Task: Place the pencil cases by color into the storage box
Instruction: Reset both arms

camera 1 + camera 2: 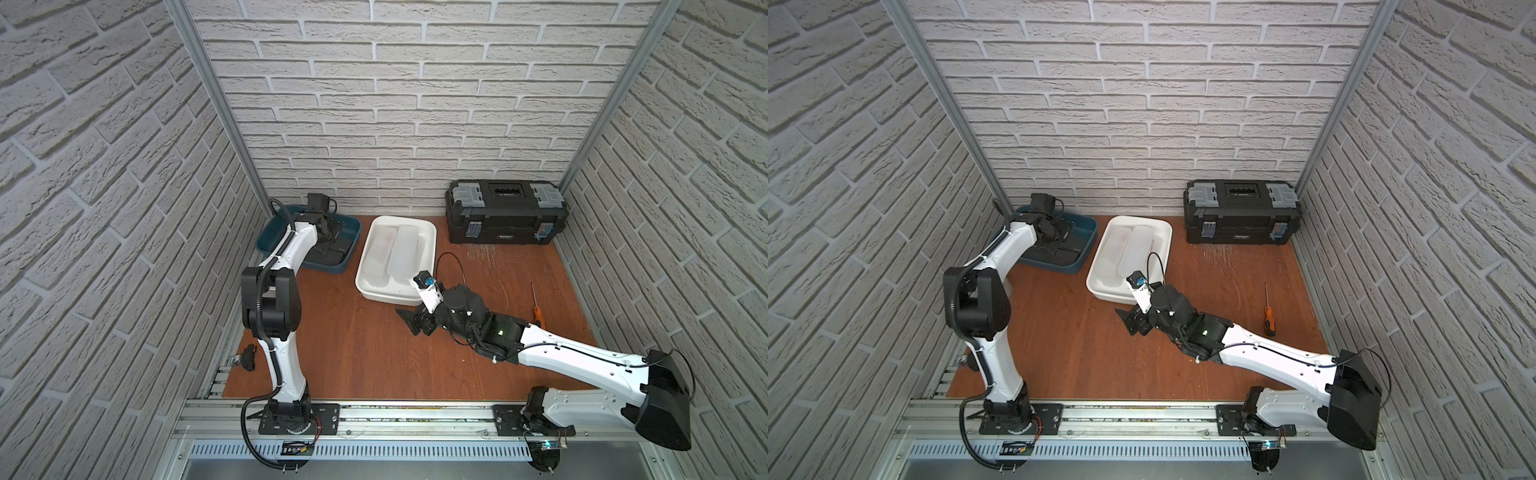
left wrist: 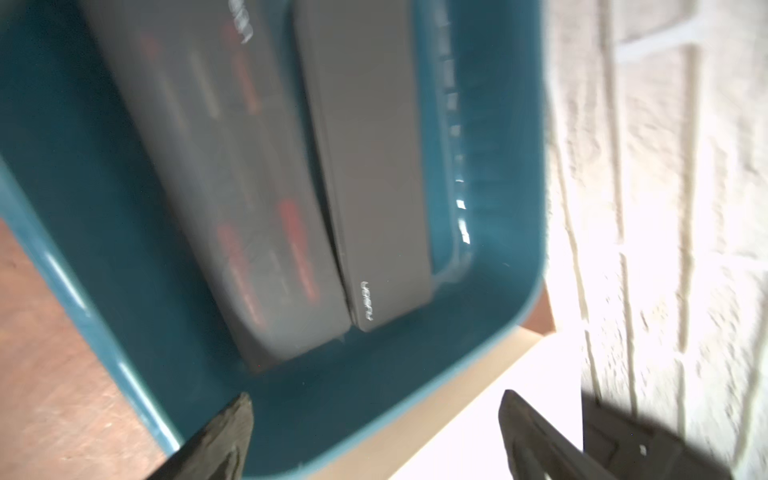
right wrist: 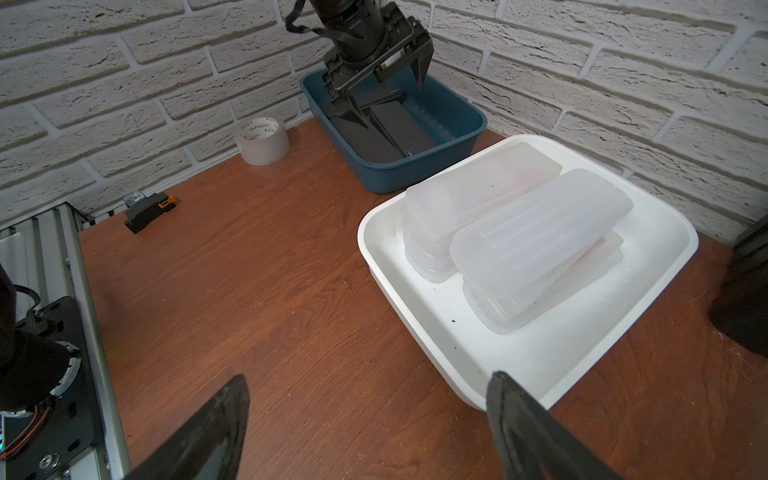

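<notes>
Two thin black pencil cases (image 2: 365, 166) lie side by side in the blue storage box (image 2: 498, 208), which stands at the back left in both top views (image 1: 328, 268). My left gripper (image 2: 377, 394) hangs over that box's end, open, with nothing between its fingers. Several frosted white pencil cases (image 3: 540, 237) are stacked in the white storage box (image 3: 415, 324). My right gripper (image 3: 369, 376) (image 1: 411, 322) is high over the wooden table by that box's front corner, open and empty. In a top view it sits just in front of the white box.
A clear tape roll (image 3: 262, 141) stands by the left wall beside the blue box. A small black and orange device (image 3: 149, 212) lies at the table's left edge. A black toolbox (image 1: 505, 216) is at the back right, and an orange-handled screwdriver (image 1: 538, 311) lies on the right.
</notes>
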Action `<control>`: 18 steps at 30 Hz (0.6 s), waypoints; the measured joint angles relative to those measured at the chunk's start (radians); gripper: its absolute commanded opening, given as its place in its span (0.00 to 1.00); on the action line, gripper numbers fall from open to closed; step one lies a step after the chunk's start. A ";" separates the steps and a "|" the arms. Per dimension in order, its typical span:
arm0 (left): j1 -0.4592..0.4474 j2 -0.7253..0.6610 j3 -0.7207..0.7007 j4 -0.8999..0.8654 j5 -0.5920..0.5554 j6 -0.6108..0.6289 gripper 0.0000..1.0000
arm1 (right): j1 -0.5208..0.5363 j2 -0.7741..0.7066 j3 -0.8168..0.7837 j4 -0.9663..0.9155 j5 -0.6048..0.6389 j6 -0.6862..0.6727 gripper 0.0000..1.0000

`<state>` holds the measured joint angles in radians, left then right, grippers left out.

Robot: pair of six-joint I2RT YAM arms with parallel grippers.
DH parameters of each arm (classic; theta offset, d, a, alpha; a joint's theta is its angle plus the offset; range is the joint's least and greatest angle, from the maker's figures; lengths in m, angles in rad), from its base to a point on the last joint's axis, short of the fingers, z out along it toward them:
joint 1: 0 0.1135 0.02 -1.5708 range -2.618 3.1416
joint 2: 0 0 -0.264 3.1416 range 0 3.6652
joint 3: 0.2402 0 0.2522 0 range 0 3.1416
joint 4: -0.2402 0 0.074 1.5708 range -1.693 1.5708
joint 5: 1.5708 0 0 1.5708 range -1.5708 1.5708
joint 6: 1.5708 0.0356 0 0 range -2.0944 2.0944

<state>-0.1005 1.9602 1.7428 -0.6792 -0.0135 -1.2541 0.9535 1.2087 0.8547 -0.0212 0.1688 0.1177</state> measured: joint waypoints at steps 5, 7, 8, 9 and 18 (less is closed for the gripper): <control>0.000 -0.005 0.157 -0.071 0.005 0.150 0.94 | -0.021 0.000 0.048 -0.077 -0.003 0.014 0.91; 0.000 -0.008 0.214 -0.100 0.019 0.221 0.97 | -0.043 0.000 0.083 -0.111 -0.003 0.025 0.91; 0.000 -0.011 0.240 -0.112 0.027 0.263 0.98 | -0.057 0.000 0.102 -0.132 -0.002 0.031 0.91; 0.000 -0.016 0.257 -0.118 0.036 0.300 0.98 | -0.073 0.000 0.119 -0.153 -0.001 0.037 0.92; 0.002 -0.240 0.110 -0.074 0.095 0.586 0.98 | -0.249 0.011 0.285 -0.371 0.016 0.063 0.97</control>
<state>-0.0982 1.7206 1.8526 -0.7528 0.0811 -0.6685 0.7044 1.2201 1.1397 -0.3920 0.1848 0.1802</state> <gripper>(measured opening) 0.982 0.962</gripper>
